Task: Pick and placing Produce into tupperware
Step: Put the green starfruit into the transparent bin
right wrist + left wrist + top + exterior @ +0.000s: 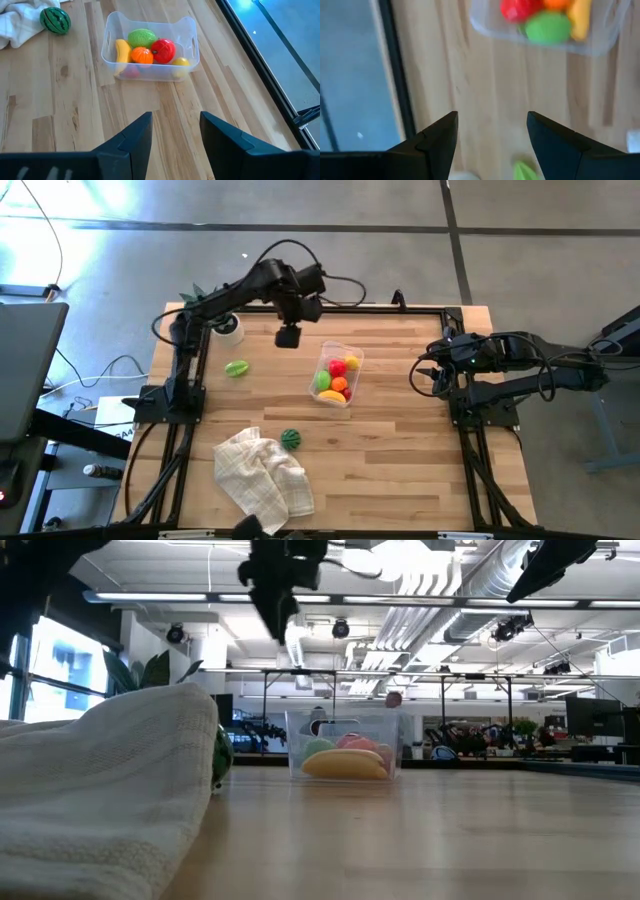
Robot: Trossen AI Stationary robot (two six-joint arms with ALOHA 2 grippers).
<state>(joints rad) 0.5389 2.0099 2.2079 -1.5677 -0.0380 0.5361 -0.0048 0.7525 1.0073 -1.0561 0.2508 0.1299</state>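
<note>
Lying nearest the front edge of the table (400,480), the checked cloth (262,472) is bunched up, and the striped melon (291,439) sits just beside its far corner, touching or nearly touching it. To the right of both, bare wood runs open all the way to the right rail.

Farther in, near the middle, the clear tub (352,354) stands apart from everything else, with clear board on all sides. Inside it lie a banana (121,50), an orange ball (142,55), a green piece (142,37), a red piece (163,50) and a small yellow piece (181,62), packed close together.

Left of the tub, a loose green piece (236,368) rests alone on the wood.

At the right edge, the right gripper (172,135) hangs with its fingers spread and empty, facing the tub across open board.

Beyond the tub, toward the far edge, the left gripper (490,135) hovers above the table, fingers spread, holding nothing. The potted plant (228,326) stands at the far left corner.
</note>
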